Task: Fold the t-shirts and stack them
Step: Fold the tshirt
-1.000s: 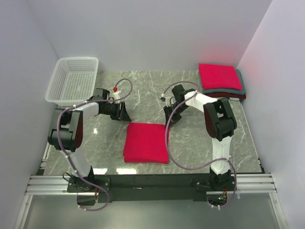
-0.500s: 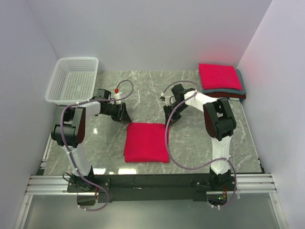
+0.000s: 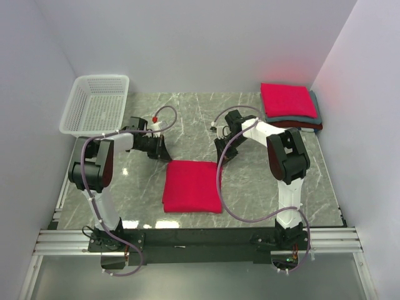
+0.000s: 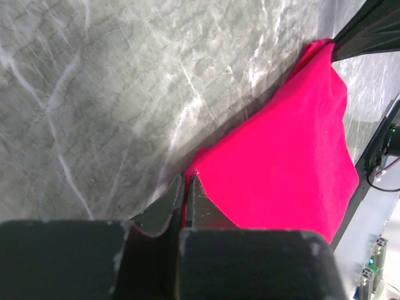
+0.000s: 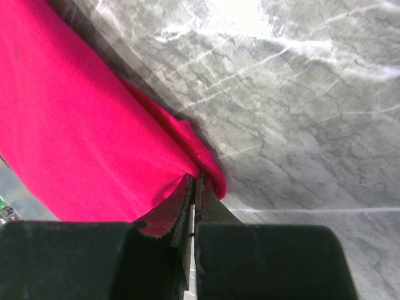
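My left fingers [image 4: 189, 187] are pressed together on the far left corner of the folded crimson t-shirt [image 3: 192, 186], with a sliver of red cloth nipped between the tips. My right fingers [image 5: 190, 186] are clamped tight too, pinching the far right corner, where the cloth bunches into a small roll around the tips. The shirt lies flat as a neat rectangle on the marble tabletop [image 3: 250, 181], middle of the near edge, between my two arms. Over in the far right corner sits the stack [image 3: 289, 106]: a crimson t-shirt on top [image 3: 286, 99], a grey t-shirt [image 3: 316, 114] under it, a dark red t-shirt [image 3: 303, 125] at the bottom. The white basket [image 3: 97, 103] stands at the far left corner.
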Tool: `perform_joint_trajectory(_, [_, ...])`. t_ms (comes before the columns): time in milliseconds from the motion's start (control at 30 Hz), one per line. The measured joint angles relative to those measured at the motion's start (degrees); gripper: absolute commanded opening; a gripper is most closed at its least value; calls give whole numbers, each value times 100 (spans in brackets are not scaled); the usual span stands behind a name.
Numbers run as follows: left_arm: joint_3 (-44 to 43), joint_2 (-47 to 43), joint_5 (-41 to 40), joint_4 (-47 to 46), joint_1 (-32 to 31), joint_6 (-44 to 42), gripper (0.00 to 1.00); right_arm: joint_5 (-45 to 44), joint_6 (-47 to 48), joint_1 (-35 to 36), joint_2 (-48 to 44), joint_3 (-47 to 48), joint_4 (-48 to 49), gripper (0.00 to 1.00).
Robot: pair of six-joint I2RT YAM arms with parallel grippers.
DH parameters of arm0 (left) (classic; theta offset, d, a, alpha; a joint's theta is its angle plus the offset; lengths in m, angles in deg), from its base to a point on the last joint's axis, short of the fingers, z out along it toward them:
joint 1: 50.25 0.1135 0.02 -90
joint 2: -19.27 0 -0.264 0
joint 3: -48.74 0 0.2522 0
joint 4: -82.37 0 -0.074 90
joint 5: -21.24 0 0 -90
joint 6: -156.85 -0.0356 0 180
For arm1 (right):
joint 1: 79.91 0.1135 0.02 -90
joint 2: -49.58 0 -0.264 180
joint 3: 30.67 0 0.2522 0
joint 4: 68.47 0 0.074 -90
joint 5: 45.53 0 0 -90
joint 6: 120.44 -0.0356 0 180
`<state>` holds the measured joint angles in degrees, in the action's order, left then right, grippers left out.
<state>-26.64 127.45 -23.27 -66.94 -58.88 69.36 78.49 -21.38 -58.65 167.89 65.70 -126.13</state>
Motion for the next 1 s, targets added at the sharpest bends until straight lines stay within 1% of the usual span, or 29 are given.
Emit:
perform_joint_trajectory(200, [24,-551,-33,144,142,-199,1,-195,254,11,-166,4,-214,0])
perform_joint_trajectory(333, [22,-774,-39,142,203,-326,1,-323,433,48,-280,192,-365,0])
perform_joint_trajectory(533, [-52,-695,-140,144,208,-400,1,-553,568,57,-286,466,-439,0])
perform_joint_trajectory(767, [-570,-225,-243,90,208,-396,1,-1001,647,57,-157,935,-407,0])
perform_joint_trajectory(800, [-678,-107,-256,61,208,-393,2,-1069,649,57,-66,1043,-396,3])
perform_joint_trajectory(833, [-741,-22,-284,11,208,-389,7,-1115,649,57,13,1128,-369,14])
perform_joint_trajectory(900, [-815,144,-328,-63,210,-387,19,-1228,614,57,232,1316,-317,27])
perform_joint_trajectory(933, [-820,210,-358,-87,212,-389,28,-1346,608,57,330,1386,-302,37])
perform_joint_trajectory(967, [-822,245,-398,-87,221,-376,30,-1467,588,48,409,1425,-289,41])
perform_joint_trajectory(1000, [-822,271,-439,-83,243,-354,35,-1545,579,33,459,1447,-284,44])
